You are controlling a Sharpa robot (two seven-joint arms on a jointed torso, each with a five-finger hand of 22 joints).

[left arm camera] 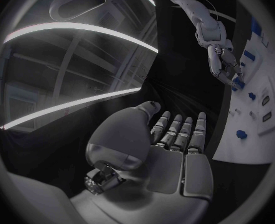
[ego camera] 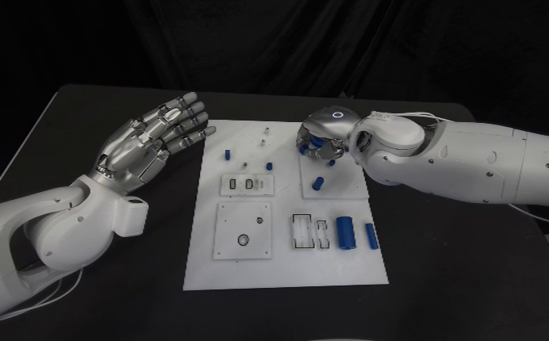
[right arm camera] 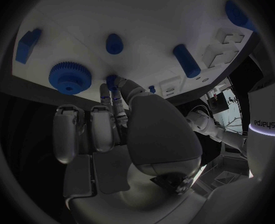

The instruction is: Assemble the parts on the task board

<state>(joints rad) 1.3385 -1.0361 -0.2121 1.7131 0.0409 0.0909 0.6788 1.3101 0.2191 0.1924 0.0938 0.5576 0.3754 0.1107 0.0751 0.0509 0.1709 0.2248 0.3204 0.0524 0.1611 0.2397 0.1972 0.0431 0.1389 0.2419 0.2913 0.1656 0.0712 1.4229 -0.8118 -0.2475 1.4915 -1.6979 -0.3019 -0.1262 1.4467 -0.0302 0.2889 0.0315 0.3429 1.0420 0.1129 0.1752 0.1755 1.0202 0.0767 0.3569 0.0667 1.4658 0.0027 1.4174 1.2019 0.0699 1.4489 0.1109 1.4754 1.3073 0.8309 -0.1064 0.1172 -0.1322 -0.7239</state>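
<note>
**Right hand working a small blue part at the far-right of the board; left hand idle**

Step in hand, as I judge it: picking up one small part at the far-right area of the task board (ego camera: 286,270). The right hand (ego camera: 321,139) is down over that area, palm toward the board. In the right wrist view its fingertips (right arm camera: 115,91) meet at a small blue peg (right arm camera: 111,80), thumb and a finger closed on it while the other fingers lie curled in alongside. Whether the peg still sits in a hole or is already clear of the board, I cannot tell.

Near that peg, in the same view: a blue gear (right arm camera: 69,76), a short blue stud (right arm camera: 114,43), a longer blue cylinder (right arm camera: 187,60) and a blue block (right arm camera: 27,45), all on the white plate.

The left hand (ego camera: 152,141) is raised over the black surface (ego camera: 103,111) just beside the board's left edge, fingers straight and close together, holding nothing.

Still loose on the near-right of the board: two blue cylinders (ego camera: 344,231) lying side by side next to a slotted recess (ego camera: 303,230). So the assembly looks far from finished.

Next move, my estimate: lift the peg, line it up with its seat, press it straight down, then let go without tipping it. The gear stands close by, so the fingers have little room.
</note>
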